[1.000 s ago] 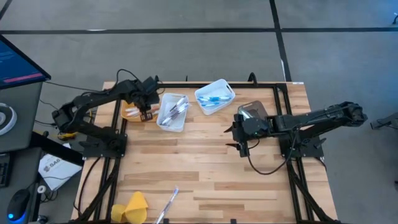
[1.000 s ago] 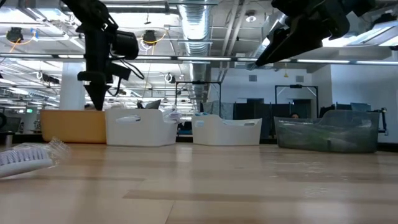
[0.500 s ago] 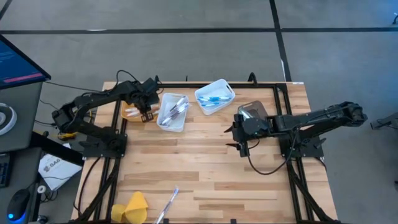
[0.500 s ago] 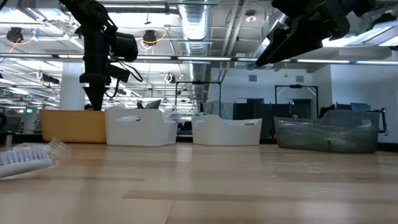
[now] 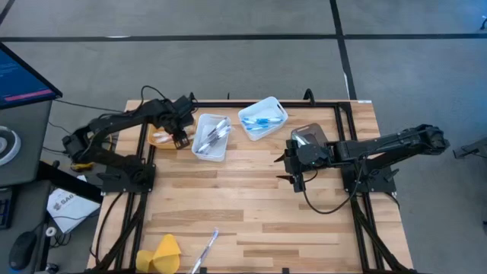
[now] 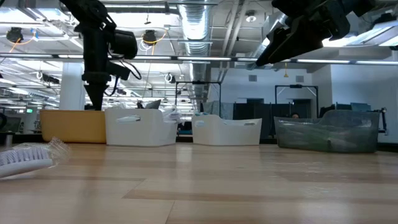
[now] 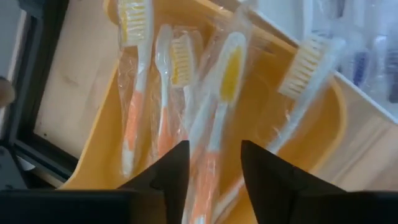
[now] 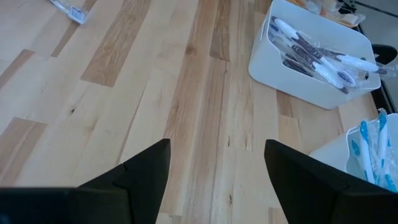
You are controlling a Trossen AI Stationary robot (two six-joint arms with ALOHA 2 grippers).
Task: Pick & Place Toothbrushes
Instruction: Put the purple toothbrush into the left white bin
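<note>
Directly below the left gripper (image 7: 210,167), fingers apart and empty, wrapped toothbrushes (image 7: 214,118) lie overlapped in the orange bin (image 7: 112,149); slippery wrappers risk a double pick or slip.

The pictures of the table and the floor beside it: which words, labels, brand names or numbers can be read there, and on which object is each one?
No text can be read with certainty.
White box on the floor left of the table: dark print, too small to read.
Monitor at the left edge: lines of text on screen, too blurred to read.
Wrapped toothbrushes in the orange bin under the left gripper: no print shows.
</note>
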